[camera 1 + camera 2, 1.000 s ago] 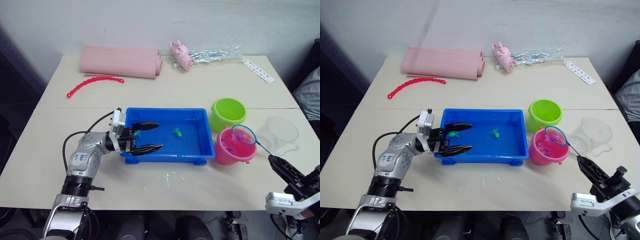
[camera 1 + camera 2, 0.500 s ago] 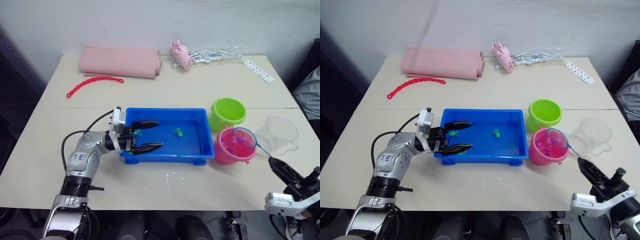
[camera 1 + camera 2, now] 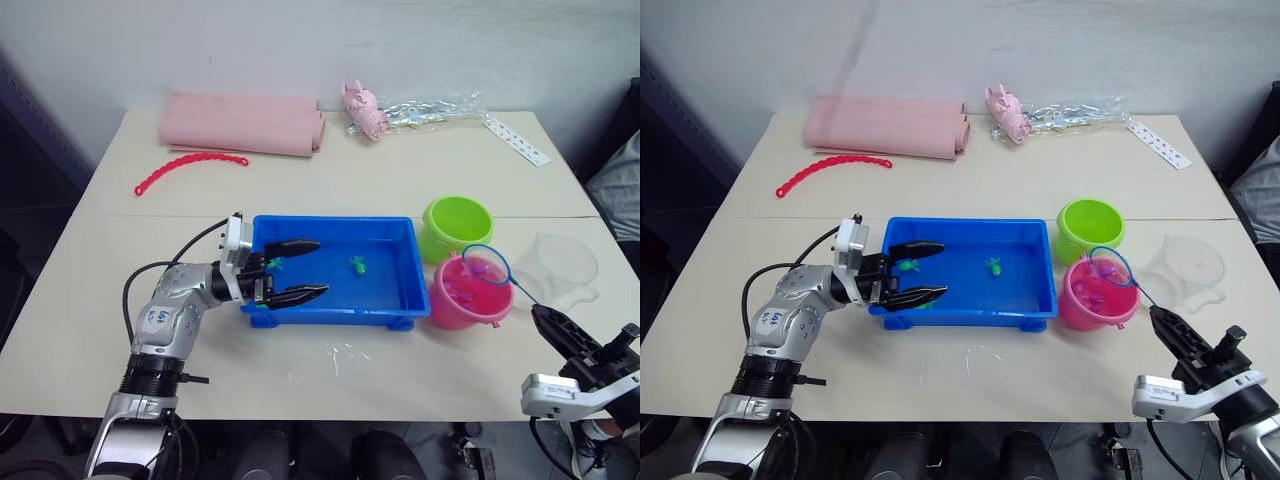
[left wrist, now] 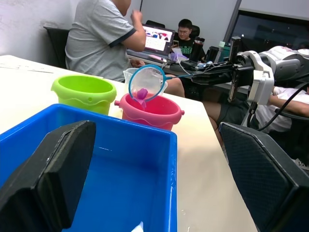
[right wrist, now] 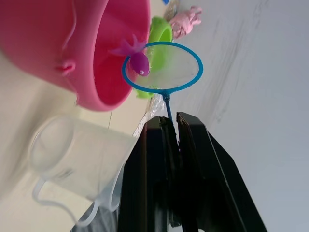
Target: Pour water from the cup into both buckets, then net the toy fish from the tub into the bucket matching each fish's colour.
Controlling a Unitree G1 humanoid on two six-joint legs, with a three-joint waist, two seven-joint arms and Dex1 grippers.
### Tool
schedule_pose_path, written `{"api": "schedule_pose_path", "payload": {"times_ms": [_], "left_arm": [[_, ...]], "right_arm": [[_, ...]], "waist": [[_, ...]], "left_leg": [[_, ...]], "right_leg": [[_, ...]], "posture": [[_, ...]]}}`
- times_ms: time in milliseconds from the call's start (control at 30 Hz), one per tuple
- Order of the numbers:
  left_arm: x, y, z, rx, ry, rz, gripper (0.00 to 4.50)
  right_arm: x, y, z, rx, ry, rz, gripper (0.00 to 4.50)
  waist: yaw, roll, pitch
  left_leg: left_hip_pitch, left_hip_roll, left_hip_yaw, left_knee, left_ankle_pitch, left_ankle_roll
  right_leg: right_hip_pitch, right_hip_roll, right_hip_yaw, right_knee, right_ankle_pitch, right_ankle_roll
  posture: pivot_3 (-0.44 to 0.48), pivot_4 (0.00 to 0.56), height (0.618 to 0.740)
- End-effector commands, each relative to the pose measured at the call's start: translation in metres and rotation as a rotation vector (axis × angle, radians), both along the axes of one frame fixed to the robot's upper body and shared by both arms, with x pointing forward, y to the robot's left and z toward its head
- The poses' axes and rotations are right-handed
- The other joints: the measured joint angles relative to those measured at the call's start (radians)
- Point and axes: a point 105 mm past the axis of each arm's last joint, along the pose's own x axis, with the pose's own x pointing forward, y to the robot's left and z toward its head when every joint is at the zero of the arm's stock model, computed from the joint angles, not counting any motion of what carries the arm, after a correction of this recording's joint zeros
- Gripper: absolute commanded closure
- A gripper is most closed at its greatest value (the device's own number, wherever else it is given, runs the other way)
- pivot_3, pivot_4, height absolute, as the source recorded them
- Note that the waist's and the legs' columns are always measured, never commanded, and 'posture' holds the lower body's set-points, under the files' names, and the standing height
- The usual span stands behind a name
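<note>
The blue tub (image 3: 331,221) sits mid-table with water and three green toy fish (image 3: 355,265) in it. My left gripper (image 3: 320,268) is open, its fingers reaching over the tub's left rim, one finger inside and one along the front wall. The lime green bucket (image 3: 457,225) and pink bucket (image 3: 463,300) stand right of the tub. My right gripper (image 3: 540,312) is shut on the net's thin handle. The net hoop (image 3: 487,265) hangs just above the pink bucket with a pink fish (image 5: 138,62) in its mesh. The clear cup (image 3: 566,268) stands upright to the right.
At the back lie a rolled pink cloth (image 3: 240,122), a red bead chain (image 3: 190,168), a pink toy (image 3: 364,110) with a crinkled clear bag (image 3: 432,107), and a white strip (image 3: 516,140). Water drops (image 3: 325,358) spot the table before the tub. People (image 4: 101,34) sit beyond the right side.
The net hoop dipped slightly toward the pink bucket and rose again; my right gripper shifted a little inward. The left arm has not moved.
</note>
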Motion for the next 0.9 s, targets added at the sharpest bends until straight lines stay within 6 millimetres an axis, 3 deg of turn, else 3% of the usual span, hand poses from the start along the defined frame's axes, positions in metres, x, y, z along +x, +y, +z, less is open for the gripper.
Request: {"api": "schedule_pose_path", "payload": {"times_ms": [33, 133, 267, 400, 467, 600, 733, 833, 900], "left_arm": [[-0.004, -0.001, 0.01, -0.021, -0.044, -0.01, 0.01], [-0.004, -0.001, 0.01, -0.022, -0.046, -0.006, 0.01], [-0.005, 0.0, 0.009, -0.025, -0.043, -0.001, 0.01], [-0.004, -0.001, 0.009, -0.027, -0.042, 0.0, 0.01], [-0.004, 0.0, 0.009, -0.029, -0.045, 0.003, 0.01], [-0.004, 0.0, 0.008, -0.03, -0.04, 0.003, 0.01], [-0.003, 0.0, 0.009, -0.035, -0.04, 0.006, 0.01], [-0.003, -0.001, 0.008, -0.032, -0.04, 0.001, 0.01], [-0.002, 0.0, 0.008, -0.035, -0.041, 0.007, 0.01]], "right_arm": [[0.003, 0.002, 0.006, 0.028, -0.023, -0.001, 4.5], [0.004, 0.017, 0.012, 0.049, -0.023, 0.067, 4.5], [0.001, 0.009, 0.006, 0.025, 0.004, 0.033, 4.5], [-0.005, 0.023, 0.003, 0.011, 0.025, 0.108, 4.5], [-0.005, 0.015, 0.011, -0.012, -0.017, 0.067, 4.5], [-0.006, 0.017, 0.007, -0.028, 0.015, 0.097, 4.5], [-0.005, -0.008, 0.019, -0.053, -0.043, -0.001, 4.5], [-0.012, 0.018, 0.003, -0.01, 0.031, 0.115, 4.5], [-0.012, 0.006, 0.009, -0.016, -0.013, 0.046, 4.5]], "waist": [[0.0, 0.0, 0.0], [-0.001, 0.0, 0.0], [0.001, 0.0, 0.0], [0.001, 0.0, 0.0], [0.0, 0.0, 0.0], [0.0, 0.0, 0.0], [0.001, 0.0, 0.0], [0.0, 0.0, 0.0], [0.0, 0.0, 0.0]], "left_leg": [[0.0, 0.0, 0.0, 0.0, 0.0, 0.0], [0.001, 0.0, 0.0, 0.0, 0.0, 0.0], [0.001, 0.0, 0.0, 0.0, 0.0, 0.0], [0.0, 0.0, 0.0, 0.0, 0.0, 0.0], [0.001, 0.0, 0.0, 0.0, 0.0, 0.0], [0.001, 0.0, 0.0, 0.0, 0.0, 0.0], [0.001, 0.0, 0.0, 0.0, 0.0, 0.0], [0.001, 0.0, 0.0, 0.0, 0.0, 0.0], [0.001, 0.0, 0.0, 0.0, 0.0, 0.0]], "right_leg": [[0.0, 0.0, 0.0, 0.0, 0.0, 0.0], [0.0, 0.0, 0.0, 0.001, 0.0, 0.0], [0.0, 0.0, 0.0, 0.002, 0.0, 0.0], [0.0, 0.0, 0.0, 0.001, 0.0, 0.0], [0.0, 0.0, 0.0, 0.002, 0.0, 0.0], [0.0, 0.0, 0.0, 0.002, 0.0, 0.0], [0.0, 0.0, 0.0, 0.002, 0.0, 0.0], [0.0, 0.0, 0.0, 0.001, 0.0, 0.0], [0.0, 0.0, 0.001, 0.002, 0.0, 0.0]], "posture": [[0.0, 0.15, 0.74], [0.0, 0.15, 0.74], [0.0, 0.15, 0.74], [0.0, 0.15, 0.74], [0.0, 0.15, 0.74], [0.0, 0.15, 0.74], [0.0, 0.15, 0.74], [0.0, 0.15, 0.74], [0.0, 0.15, 0.74]]}}
